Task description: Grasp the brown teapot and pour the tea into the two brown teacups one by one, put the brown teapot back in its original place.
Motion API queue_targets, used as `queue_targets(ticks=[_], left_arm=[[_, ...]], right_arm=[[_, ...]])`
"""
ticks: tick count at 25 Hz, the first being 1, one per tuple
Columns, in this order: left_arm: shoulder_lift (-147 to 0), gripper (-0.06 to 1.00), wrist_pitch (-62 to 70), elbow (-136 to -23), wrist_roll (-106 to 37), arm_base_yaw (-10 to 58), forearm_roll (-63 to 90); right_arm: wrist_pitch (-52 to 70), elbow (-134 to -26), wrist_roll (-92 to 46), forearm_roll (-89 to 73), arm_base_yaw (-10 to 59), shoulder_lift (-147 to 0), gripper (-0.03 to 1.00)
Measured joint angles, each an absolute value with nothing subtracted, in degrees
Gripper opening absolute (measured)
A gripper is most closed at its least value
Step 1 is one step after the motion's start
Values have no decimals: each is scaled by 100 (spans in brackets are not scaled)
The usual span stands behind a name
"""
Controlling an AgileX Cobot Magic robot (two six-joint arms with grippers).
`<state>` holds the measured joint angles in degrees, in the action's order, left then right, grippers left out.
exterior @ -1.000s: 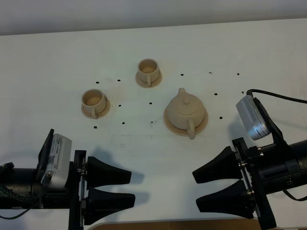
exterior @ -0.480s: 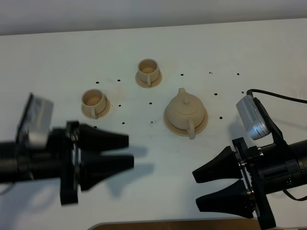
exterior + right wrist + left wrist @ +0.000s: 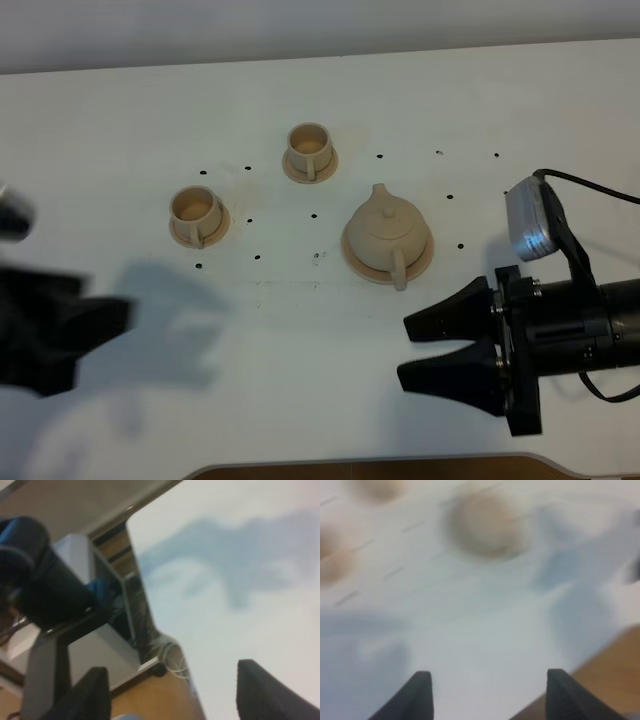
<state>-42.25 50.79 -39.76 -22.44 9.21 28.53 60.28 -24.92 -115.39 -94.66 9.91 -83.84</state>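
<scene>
Benchtop, white and speckled with small dark holes, carries the tea set around its middle and far side. The right gripper sits by the near edge toward the right corner, jaws spread wide and holding nothing, pointed across the bench. The pot's handle lies just to the far side of it, so this arm looks the likelier one to make the grasp. The left gripper is by the left edge, smeared in the high view. Its wrist camera shows both fingers well apart with nothing between them.

The brown teapot stands upright and untouched on the wide saucer disc, right of the bench's centre. Its lid is on, its spout points to the far edge and its loop handle to the near edge, which suits a reach from that side. The lid hides whatever it holds.

Smallest, the far teacup sits nearer the far edge and the left teacup toward the left edge, both apart from the pot. They look empty, though the view is too coarse to be sure, so pouring seems not yet begun
</scene>
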Motion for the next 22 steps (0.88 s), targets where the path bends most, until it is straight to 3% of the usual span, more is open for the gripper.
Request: queue_targets(ticks=[6, 22], left_arm=[[-3112, 53, 5711, -3516, -643, 921, 647], [-1269, 53, 5933, -2923, -534, 921, 306]], right_arm=[[5904, -2513, -11518, -9794, 991, -8384, 55], [6037, -2536, -11156, -9990, 991, -8384, 56]])
